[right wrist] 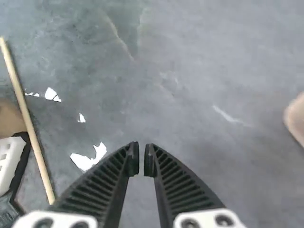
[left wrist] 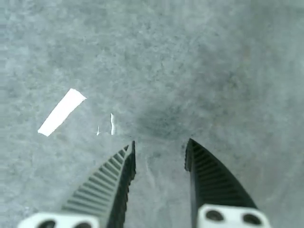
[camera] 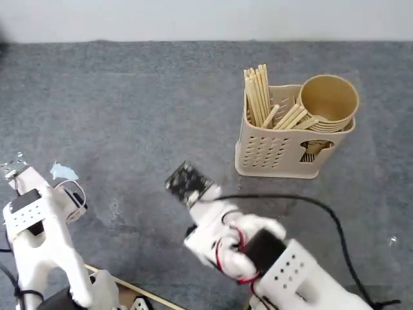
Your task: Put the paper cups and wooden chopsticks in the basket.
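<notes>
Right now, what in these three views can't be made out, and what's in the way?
- High view: how many paper cups sit in the basket. They nest, so just rims show.
- High view: the count of the chopsticks. They are bunched, overlapping and too small.
- Right wrist view: what the beige shape is. The frame's edge cuts it off.
- High view: the length of the wooden strip. It runs off the bottom edge.
</notes>
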You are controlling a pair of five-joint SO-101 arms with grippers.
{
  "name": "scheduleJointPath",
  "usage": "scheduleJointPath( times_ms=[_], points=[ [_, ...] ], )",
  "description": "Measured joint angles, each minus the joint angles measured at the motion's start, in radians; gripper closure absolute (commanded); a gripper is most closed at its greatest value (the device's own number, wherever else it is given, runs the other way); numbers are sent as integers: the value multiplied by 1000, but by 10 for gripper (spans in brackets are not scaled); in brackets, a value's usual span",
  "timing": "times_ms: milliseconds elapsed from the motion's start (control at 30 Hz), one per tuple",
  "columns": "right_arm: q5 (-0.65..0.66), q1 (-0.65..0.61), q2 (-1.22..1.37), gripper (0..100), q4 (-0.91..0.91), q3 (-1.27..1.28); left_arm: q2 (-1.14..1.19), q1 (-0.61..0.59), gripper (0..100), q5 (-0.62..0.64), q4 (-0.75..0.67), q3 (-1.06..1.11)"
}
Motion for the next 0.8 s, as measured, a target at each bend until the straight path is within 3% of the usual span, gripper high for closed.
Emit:
scheduleJointPath(
  times_ms=[200,533,633,800],
  points=[
    [-74,-158,-55,957,-115,207,0,-29,833,0,0,-20],
    [-229,-537,-63,957,-150,262,0,-38,833,0,0,-20],
    [-233,-589,-63,954,-206,307,0,-72,833,0,0,-25],
    [-233,-617,-63,809,-313,402,0,-110,833,0,0,-54]
  ],
)
